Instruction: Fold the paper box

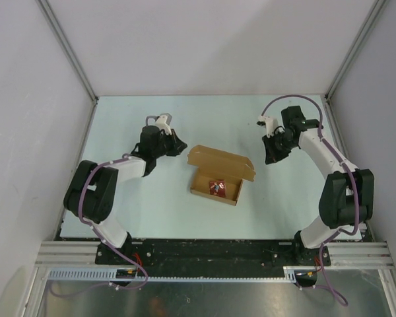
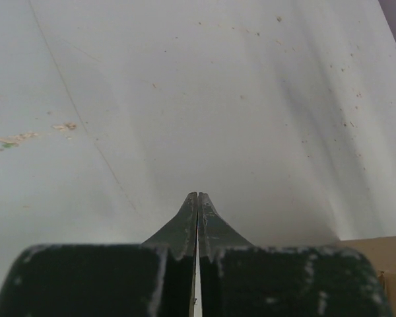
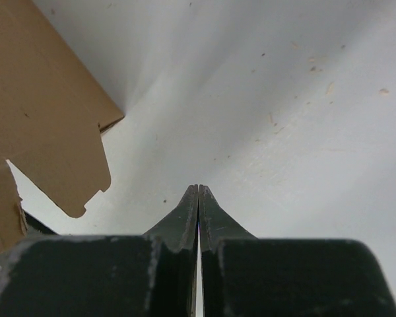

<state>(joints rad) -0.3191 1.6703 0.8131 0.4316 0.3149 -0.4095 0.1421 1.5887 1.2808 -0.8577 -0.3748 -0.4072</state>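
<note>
The brown paper box (image 1: 219,173) stands in the middle of the table with its walls up and its lid flap open toward the back. A small red packet (image 1: 217,187) lies inside it. My left gripper (image 1: 179,148) hovers to the left of the box, shut on nothing, its fingertips pressed together over bare table (image 2: 198,194). A brown corner of the box (image 2: 383,254) shows at that view's lower right. My right gripper (image 1: 269,158) sits to the right of the box, shut and empty (image 3: 198,187). The box's tabbed flap (image 3: 46,119) fills the right wrist view's left side.
The pale table (image 1: 152,205) is walled by grey panels on the left, back and right. A black rail with both arm bases runs along the near edge (image 1: 211,254). Small crumbs and specks dot the table surface (image 2: 16,139).
</note>
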